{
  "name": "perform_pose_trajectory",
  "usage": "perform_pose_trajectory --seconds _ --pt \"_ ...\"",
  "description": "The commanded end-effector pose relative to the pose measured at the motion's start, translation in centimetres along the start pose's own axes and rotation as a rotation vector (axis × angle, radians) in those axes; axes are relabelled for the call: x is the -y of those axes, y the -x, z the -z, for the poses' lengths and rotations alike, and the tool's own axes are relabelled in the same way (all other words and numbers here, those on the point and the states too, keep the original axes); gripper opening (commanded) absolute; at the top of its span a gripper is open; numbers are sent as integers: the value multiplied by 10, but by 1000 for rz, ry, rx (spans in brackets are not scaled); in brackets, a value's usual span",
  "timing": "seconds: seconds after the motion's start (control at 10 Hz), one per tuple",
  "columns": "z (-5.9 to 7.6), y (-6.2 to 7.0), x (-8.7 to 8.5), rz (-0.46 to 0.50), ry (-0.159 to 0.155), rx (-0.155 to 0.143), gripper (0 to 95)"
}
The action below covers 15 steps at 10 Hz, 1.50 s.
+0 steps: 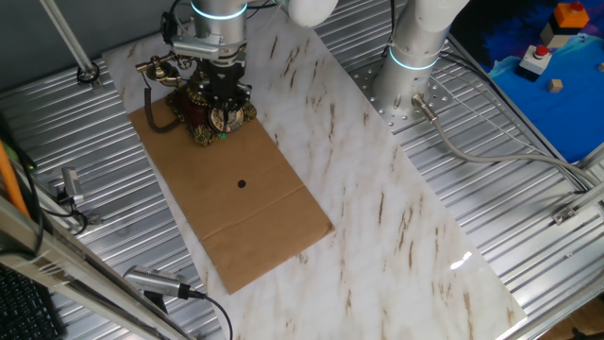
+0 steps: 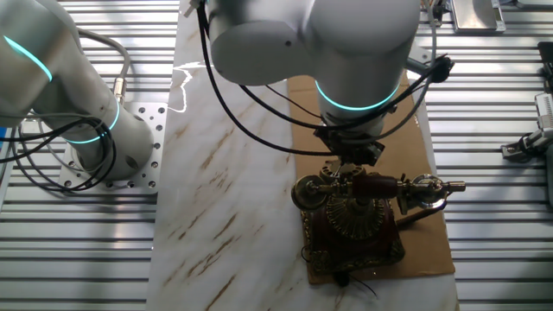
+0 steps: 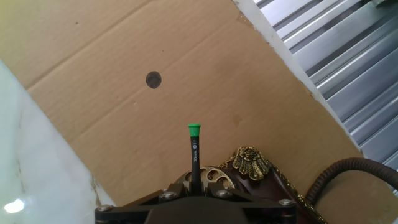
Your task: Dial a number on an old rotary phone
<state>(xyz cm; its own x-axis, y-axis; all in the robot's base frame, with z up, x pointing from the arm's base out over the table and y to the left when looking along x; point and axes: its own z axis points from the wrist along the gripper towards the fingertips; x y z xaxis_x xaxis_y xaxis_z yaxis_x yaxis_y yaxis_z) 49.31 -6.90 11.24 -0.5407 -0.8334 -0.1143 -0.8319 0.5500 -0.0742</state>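
Note:
The old rotary phone (image 1: 203, 109) is dark red-brown with gold trim and stands on the brown cardboard sheet (image 1: 245, 208) at its far end. It also shows in the other fixed view (image 2: 354, 220) with its handset across the top. In the hand view only its dial's edge (image 3: 211, 177) and a gold corner ornament show at the bottom. My gripper (image 1: 225, 94) hangs right over the phone's dial. It is shut on a thin black green-tipped stick (image 3: 194, 152), which points forward past the dial over the cardboard.
A small dark dot (image 3: 153, 79) marks the cardboard. The phone's dark cord (image 3: 339, 177) curls at the right in the hand view. The cardboard lies on a white marble slab (image 1: 377, 189) set on ribbed metal (image 1: 528, 246). A second arm's base (image 1: 415, 66) stands at the back.

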Motion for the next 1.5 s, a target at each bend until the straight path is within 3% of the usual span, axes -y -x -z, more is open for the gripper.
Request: perform_pose_trajectory --seconds 0.1,1.5 --pt "0 -1 -1 -10 -3 -3 0" --pt "-8 -2 -6 -34 -36 16 0"
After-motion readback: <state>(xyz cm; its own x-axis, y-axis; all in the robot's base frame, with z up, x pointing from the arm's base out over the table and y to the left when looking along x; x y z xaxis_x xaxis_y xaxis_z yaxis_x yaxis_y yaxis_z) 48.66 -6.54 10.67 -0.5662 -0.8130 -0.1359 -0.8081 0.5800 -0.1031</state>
